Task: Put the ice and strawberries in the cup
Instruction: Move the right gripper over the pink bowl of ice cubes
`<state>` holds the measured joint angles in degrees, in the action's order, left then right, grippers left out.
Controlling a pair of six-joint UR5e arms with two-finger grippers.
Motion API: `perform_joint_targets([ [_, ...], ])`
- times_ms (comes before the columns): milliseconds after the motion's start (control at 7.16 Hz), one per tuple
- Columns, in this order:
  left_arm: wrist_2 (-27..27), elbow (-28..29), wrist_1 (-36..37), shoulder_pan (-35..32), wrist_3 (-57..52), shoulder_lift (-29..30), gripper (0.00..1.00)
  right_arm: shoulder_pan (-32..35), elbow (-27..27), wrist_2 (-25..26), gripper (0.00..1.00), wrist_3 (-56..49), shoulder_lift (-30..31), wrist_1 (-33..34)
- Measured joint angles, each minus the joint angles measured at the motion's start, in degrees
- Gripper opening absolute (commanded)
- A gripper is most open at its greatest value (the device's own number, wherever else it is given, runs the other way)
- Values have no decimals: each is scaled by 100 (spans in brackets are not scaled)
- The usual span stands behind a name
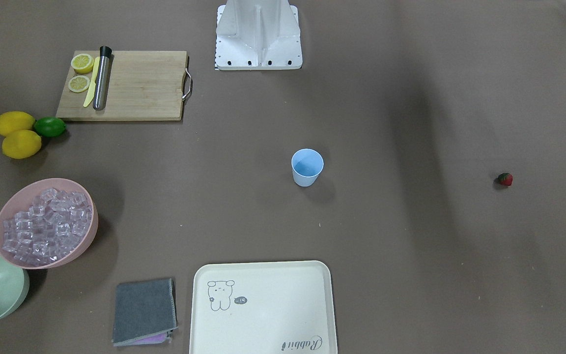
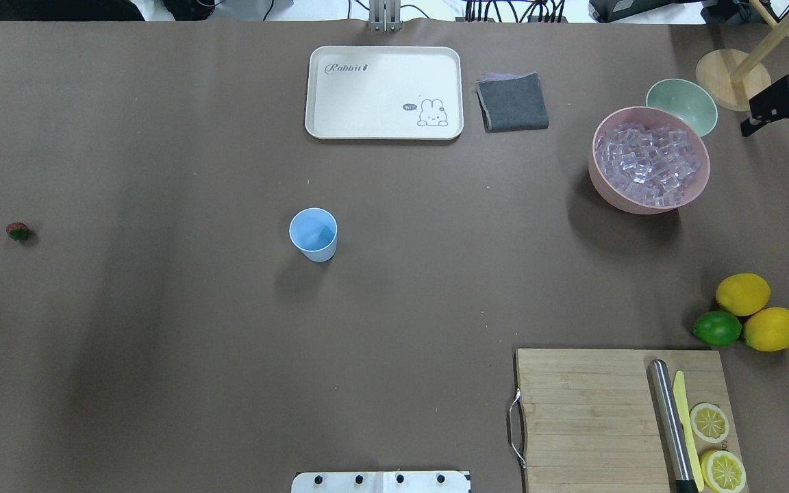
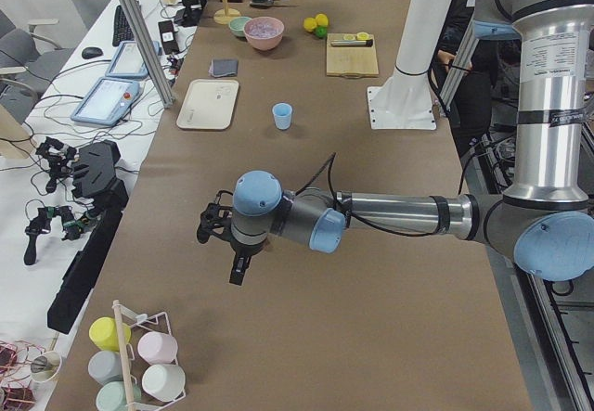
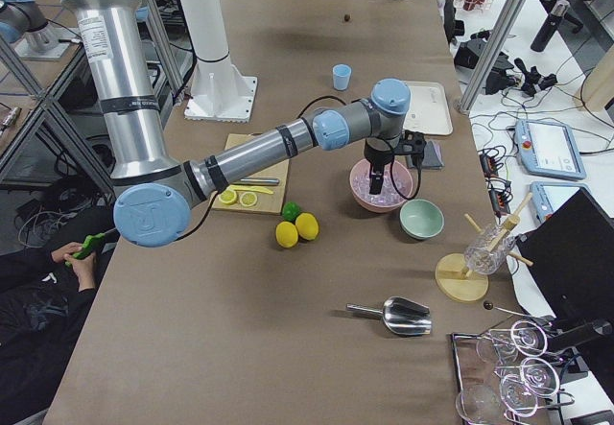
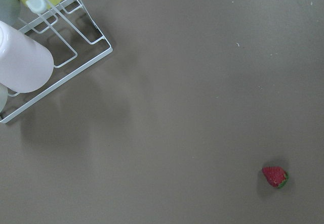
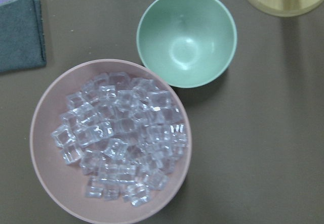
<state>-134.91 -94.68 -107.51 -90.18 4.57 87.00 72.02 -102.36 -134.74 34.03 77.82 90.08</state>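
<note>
Brown paper-ish cover point(image 2: 161, 342) runs over the whole table, a bit creased. Going left to right in the overhead shot: the strawberry point(image 2: 18, 231) is way out at the left end on its own, lying on its side. Its long axis runs roughly along the table, with the leafy top pointing right toward the middle and the red tip toward the left end. Well apart from it, about mid-table, the cup point(image 2: 313, 234) stands upright, mouth up, narrowing to its base. Off to the right, the ice point(image 2: 648, 164) is heaped in a pink bowl point(image 2: 603, 188), with a green bowl point(image 2: 682, 106) just beside it on the far side.

Room looks like a lab, with benches of tablets and cables past the table's far side.

I can only make the arms out properly in the side cameras. The left gripper point(image 3: 238, 272) hangs over the table's left end, fingers down. The right gripper point(image 4: 375, 180) hangs over the pink bowl. Can't tell how far open either one is, but neither holds anything.

The left wrist cam catches a wire rack point(image 5: 61, 84) of pastel cups that the overhead misses. Both side cameras show a metal scoop point(image 4: 393, 318).
</note>
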Motion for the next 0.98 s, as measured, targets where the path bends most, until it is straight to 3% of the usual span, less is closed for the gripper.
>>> perform_joint_targets([
  [419,0,10,-5,1,0,12,98,-723,757,534,85,999,-298,-1407],
  [977,-6,203,-8,1,-14,188,98,-1102,1088,736,76,1086,-622,-1634],
])
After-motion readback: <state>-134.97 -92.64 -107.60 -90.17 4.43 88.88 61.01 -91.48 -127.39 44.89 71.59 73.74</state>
